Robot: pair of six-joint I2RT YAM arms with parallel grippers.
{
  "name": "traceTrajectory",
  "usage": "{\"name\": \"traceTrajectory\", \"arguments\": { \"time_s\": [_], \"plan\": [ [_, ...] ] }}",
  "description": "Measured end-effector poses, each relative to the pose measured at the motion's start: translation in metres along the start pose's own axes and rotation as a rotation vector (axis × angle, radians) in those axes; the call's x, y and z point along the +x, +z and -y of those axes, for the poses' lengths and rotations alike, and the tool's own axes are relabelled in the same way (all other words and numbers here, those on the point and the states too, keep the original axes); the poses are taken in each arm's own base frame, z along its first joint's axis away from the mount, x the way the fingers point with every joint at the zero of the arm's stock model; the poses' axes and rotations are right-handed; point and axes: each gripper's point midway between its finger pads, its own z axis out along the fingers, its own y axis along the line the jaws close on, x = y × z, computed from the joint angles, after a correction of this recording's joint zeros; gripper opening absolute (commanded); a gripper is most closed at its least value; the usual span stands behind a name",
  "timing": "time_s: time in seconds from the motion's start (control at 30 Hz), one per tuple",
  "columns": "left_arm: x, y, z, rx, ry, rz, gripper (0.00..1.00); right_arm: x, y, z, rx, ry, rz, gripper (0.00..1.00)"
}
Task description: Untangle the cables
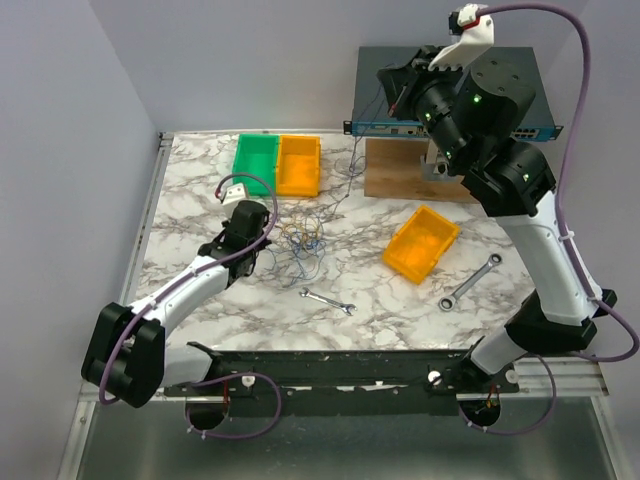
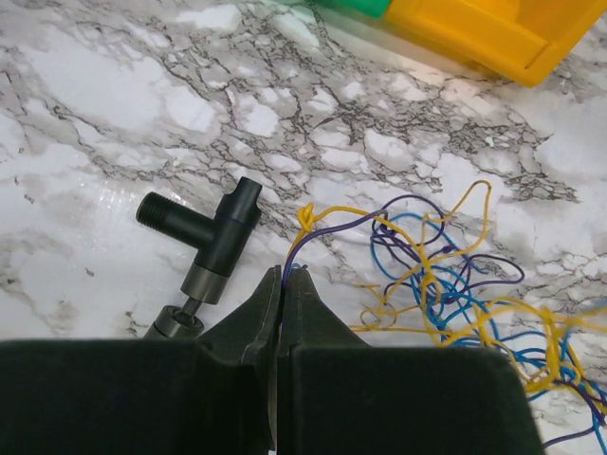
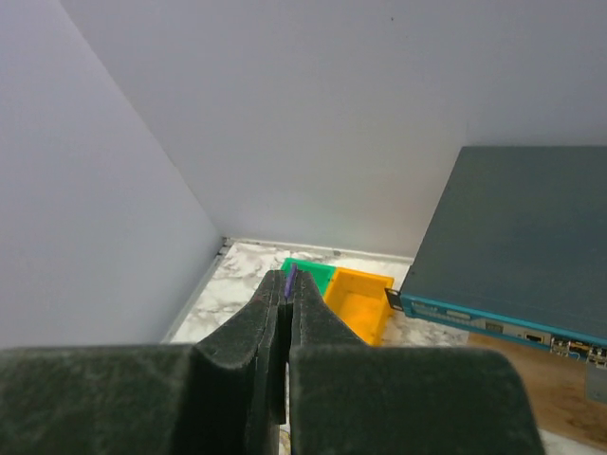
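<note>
left gripper (image 2: 287,276) tight on 1 purple strand of the cables (image 2: 432,284), right gripper (image 3: 287,278) closed, perhaps on another

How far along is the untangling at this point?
Done: nothing yet; the cables lie in one knotted heap on the table. In hand: left fingers pinch a purple strand at the heap's edge; right fingers, raised high, pinch a purple end. Left: pulling every wire apart.

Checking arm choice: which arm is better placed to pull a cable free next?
Right, probably: the right gripper is high up, shut on a cable; the left gripper pinches the cables low.
</note>
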Motion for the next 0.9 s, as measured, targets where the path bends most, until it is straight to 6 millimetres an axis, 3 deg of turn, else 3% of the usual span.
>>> {"name": "traceTrajectory", "arguments": {
  "time_s": [0.37,0.43,0.57,0.63,0.73,0.9],
  "plan": [
    [0.004,0.005,-0.013,-0.073,-0.044,-0.055,0.00,-0.023,-0.008,0.001,-0.003,0.017,0.075,0.01],
    [0.003,0.003,-0.013,-0.066,-0.045,-0.048,0.13,-0.022,-0.011,0.002,-0.005,0.017,0.077,0.01],
    [-0.004,-0.012,0.007,0.092,-0.011,0.009,0.58,-0.009,-0.015,-0.003,-0.052,0.013,0.051,0.01],
    [-0.005,-0.030,0.021,0.224,0.005,0.069,0.73,0.003,-0.013,-0.009,-0.090,0.005,0.021,0.01],
    [-0.007,-0.048,0.034,0.348,0.025,0.129,0.82,0.028,-0.009,-0.016,-0.134,-0.010,-0.037,0.01],
    [-0.023,-0.073,0.057,0.509,0.059,0.240,0.86,0.060,-0.004,-0.023,-0.182,-0.021,-0.116,0.01]
  ]
}}
